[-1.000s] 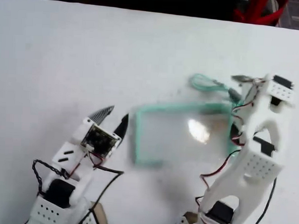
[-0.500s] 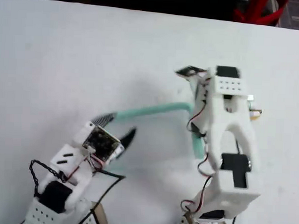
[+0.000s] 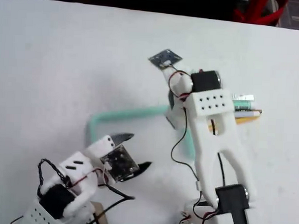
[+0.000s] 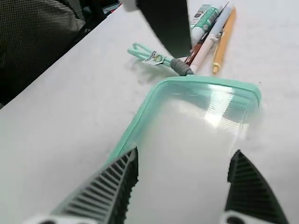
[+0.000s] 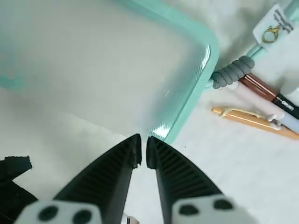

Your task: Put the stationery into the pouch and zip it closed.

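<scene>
The pouch (image 4: pixel 196 116), clear with a mint rim, lies flat around the middle of the counter (image 3: pixel 67 54), somewhat nearer its near edge. It is empty. Its zip cord (image 4: pixel 148 53) trails from the end that faces the stationery, which probably makes loading short work once the mouth is open.

The left claw (image 4: pixel 186 161) hangs spread wide over the opposite end of the pouch, holding nothing. One finger stands to each side of the clear panel. I judge it is placed to pin or steady that end.

The right claw (image 5: pixel 143 144) is narrowed to a slit, with its tips in the air above the pouch's zip-cord end. It holds nothing and is clear of the rim.

The stationery lies outside the pouch, bunched together just beyond the zip end, toward the counter's right edge.

Counted:
- One pouch and one zip cord.
- Five pieces of stationery, as far as I can tell: a green-and-white marker (image 4: pixel 204 17), a small green-and-white item beside it, a brown pen (image 5: pixel 256 87), a pale pen (image 5: pixel 261 108) and an orange pen (image 5: pixel 247 118).
</scene>
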